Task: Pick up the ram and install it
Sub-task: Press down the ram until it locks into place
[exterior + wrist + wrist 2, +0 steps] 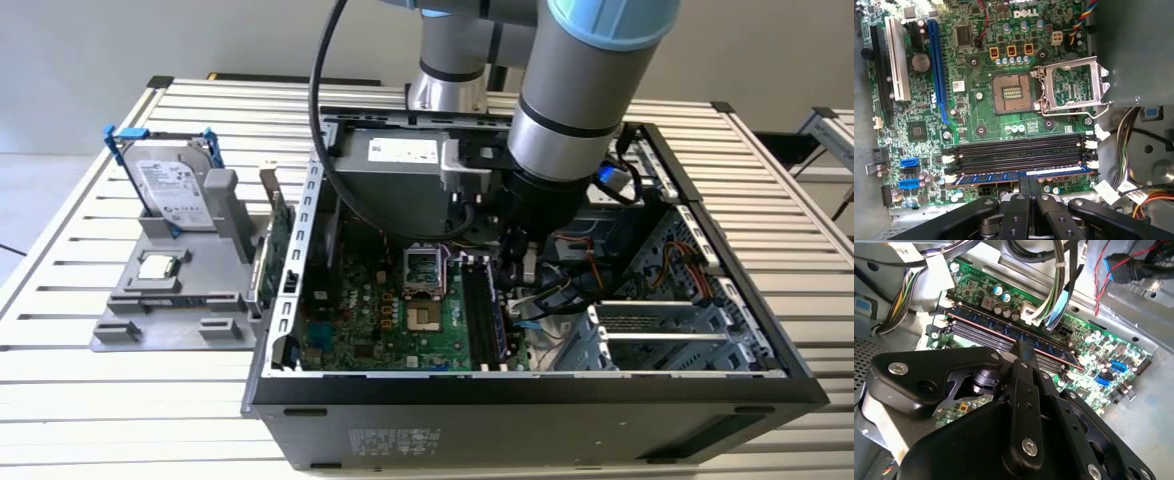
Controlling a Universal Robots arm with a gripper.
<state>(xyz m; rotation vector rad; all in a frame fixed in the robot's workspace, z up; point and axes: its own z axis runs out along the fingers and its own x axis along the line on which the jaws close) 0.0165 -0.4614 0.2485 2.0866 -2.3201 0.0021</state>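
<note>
My claw [1029,192], low in the first wrist view's middle, pinches the ram [1021,176] edge-down over the outermost of the black slots [1019,155], so it can seat squarely in the motherboard [979,115]

A slatted metal table [120,390] carries an open computer case [534,410] and a grey parts holder [174,300].

We see our arm [567,120] reaching straight down into the computer case [694,380], its gripper [1029,192] pinched together on the ram [1019,177].
</note>
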